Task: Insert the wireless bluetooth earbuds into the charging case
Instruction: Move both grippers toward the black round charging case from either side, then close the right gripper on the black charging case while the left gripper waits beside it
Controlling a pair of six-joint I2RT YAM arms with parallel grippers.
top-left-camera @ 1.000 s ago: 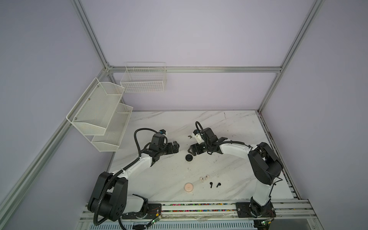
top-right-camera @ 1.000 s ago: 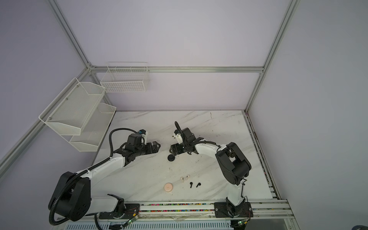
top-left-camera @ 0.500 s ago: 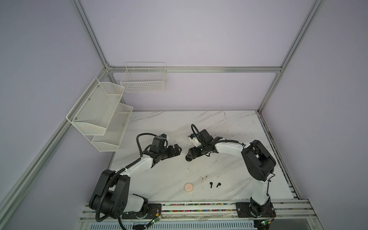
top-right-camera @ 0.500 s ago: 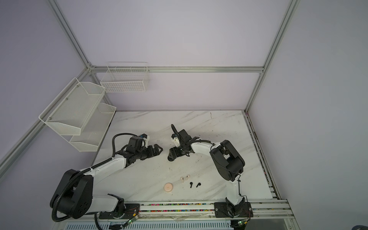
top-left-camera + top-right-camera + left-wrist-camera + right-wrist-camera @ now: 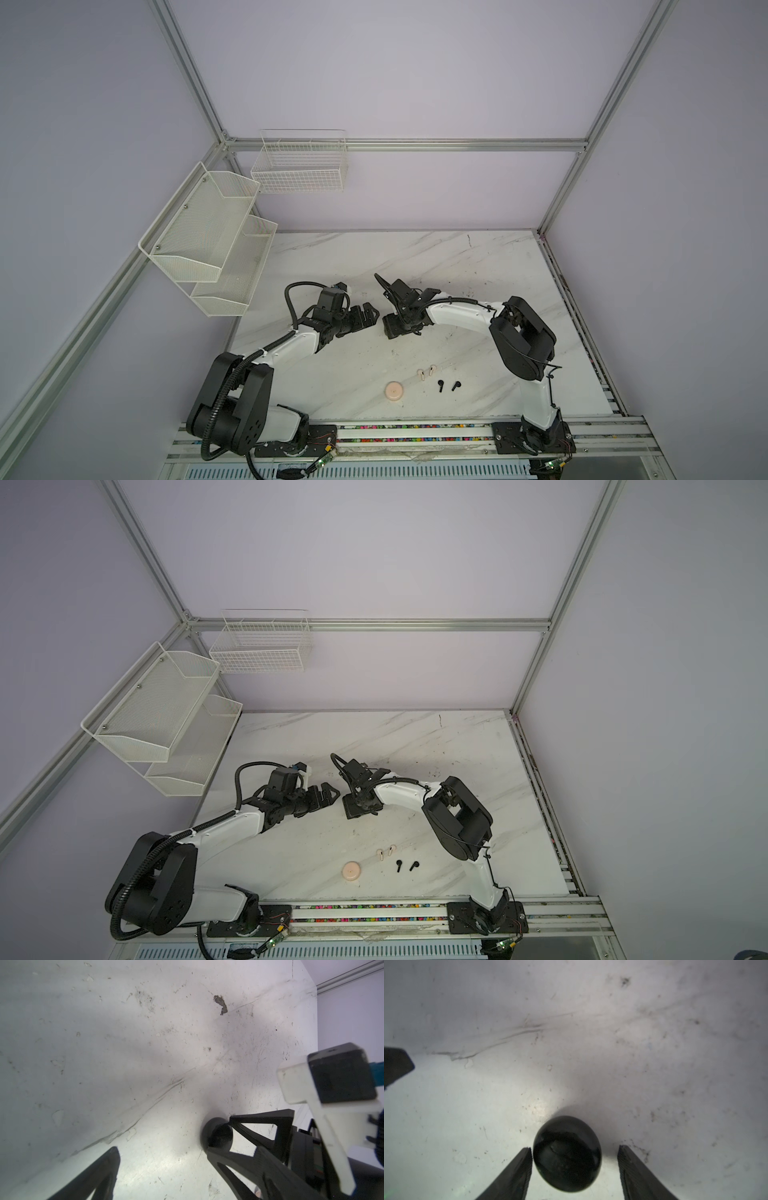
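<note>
A round black charging case [image 5: 567, 1153] lies on the marble table between the fingers of my right gripper [image 5: 575, 1148]. One finger [image 5: 521, 1167] touches its side, while the other stands a gap away, so the gripper is open. The left wrist view shows the same case [image 5: 216, 1134] between those two fingers. In both top views my right gripper [image 5: 401, 330] [image 5: 359, 810] hides it. My left gripper [image 5: 370, 318] is wide open and empty just left of it. Two pale pink earbuds [image 5: 421, 375] [image 5: 433, 368] and two black earbuds [image 5: 440, 385] [image 5: 456, 385] lie near the front.
A pale pink round case [image 5: 394, 391] sits closed on the table left of the earbuds. White mesh shelves [image 5: 208, 245] and a wire basket [image 5: 299, 166] hang on the left and back walls. A tip of my left gripper's finger [image 5: 396, 1068] shows in the right wrist view.
My right gripper has come down over the black case and its jaws have narrowed around it. My left gripper has moved only a little, still wide open.
</note>
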